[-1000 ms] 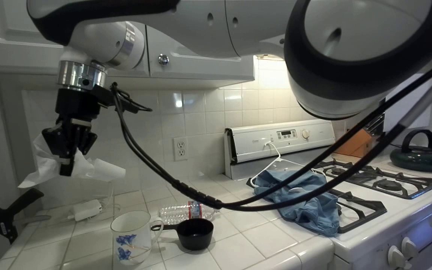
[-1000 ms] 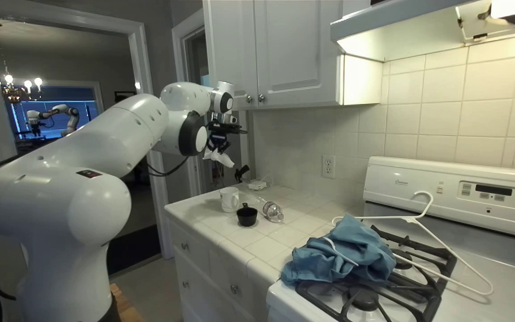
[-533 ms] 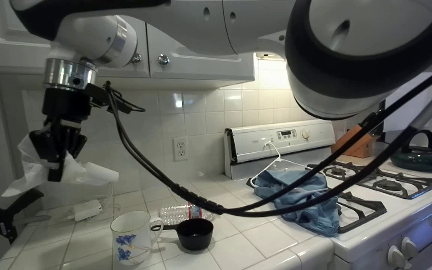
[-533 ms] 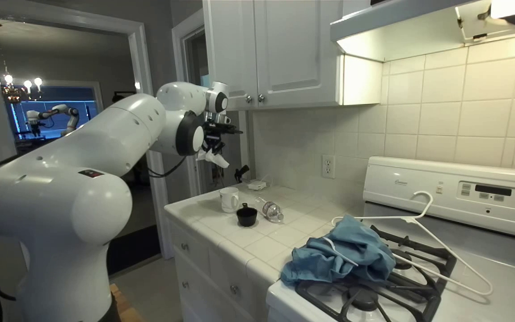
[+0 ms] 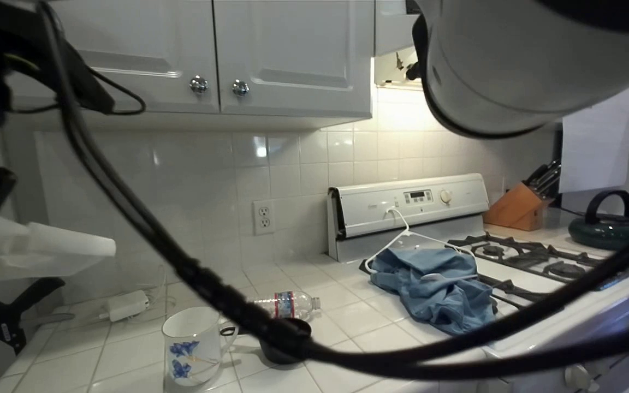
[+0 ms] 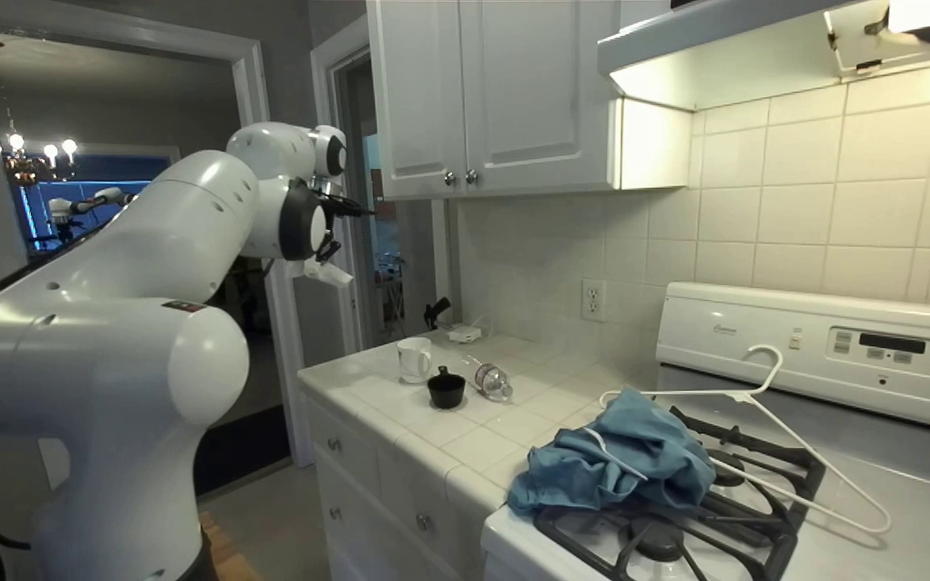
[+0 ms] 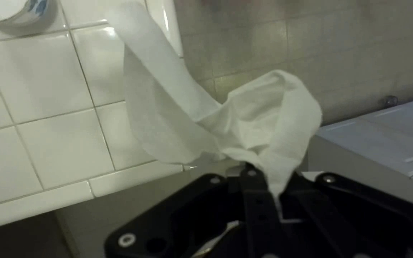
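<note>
My gripper [image 7: 274, 181] is shut on a crumpled white paper towel [image 7: 256, 122], pinched between the fingertips with its loose ends hanging out. In an exterior view the gripper [image 6: 328, 248] is in the air left of the counter's end, with the towel [image 6: 326, 273] below it. In an exterior view the towel [image 5: 47, 248] shows at the left edge, where the gripper is mostly cut off. A white mug with blue flowers [image 5: 191, 349] stands on the tiled counter [image 5: 347, 327]. A black measuring cup [image 5: 279, 355] and a clear plastic bottle lying down [image 5: 295, 304] are beside it.
A blue cloth [image 6: 610, 460] and white hanger [image 6: 768, 375] lie on the stove's front burner. A black clamp [image 5: 11, 316] and white adapter [image 5: 126, 305] are at the counter's far end. Cabinets [image 5: 292, 54] hang above. My arm's cable [image 5: 211, 289] crosses before the counter.
My gripper has moved left in both exterior views, away from the counter, carrying the paper towel, and is now partly out of frame in an exterior view. The things on the counter have not moved.
</note>
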Robot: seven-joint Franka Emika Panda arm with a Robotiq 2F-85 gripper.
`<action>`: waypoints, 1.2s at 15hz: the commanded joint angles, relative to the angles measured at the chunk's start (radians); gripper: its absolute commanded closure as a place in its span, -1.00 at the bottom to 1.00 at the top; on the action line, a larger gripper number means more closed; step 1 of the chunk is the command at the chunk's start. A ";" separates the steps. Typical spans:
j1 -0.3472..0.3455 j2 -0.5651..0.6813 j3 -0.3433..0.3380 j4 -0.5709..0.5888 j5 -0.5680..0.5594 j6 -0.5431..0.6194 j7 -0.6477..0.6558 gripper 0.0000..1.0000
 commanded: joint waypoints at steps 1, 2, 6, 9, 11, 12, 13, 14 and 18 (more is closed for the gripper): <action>0.044 -0.058 -0.053 -0.023 -0.044 -0.078 0.153 0.98; 0.050 -0.067 -0.065 -0.020 -0.049 -0.091 0.198 0.98; 0.050 -0.091 -0.108 -0.024 -0.066 -0.175 0.359 0.98; 0.046 -0.106 -0.121 -0.029 -0.052 -0.278 0.493 0.98; 0.051 -0.115 -0.123 -0.028 -0.038 -0.350 0.600 0.98; 0.053 -0.117 -0.121 -0.023 -0.028 -0.374 0.662 0.98; 0.057 -0.120 -0.123 -0.019 -0.021 -0.396 0.725 0.98; 0.060 -0.124 -0.124 -0.017 -0.014 -0.416 0.788 0.98; 0.069 -0.173 -0.133 -0.094 0.019 -0.426 1.039 0.98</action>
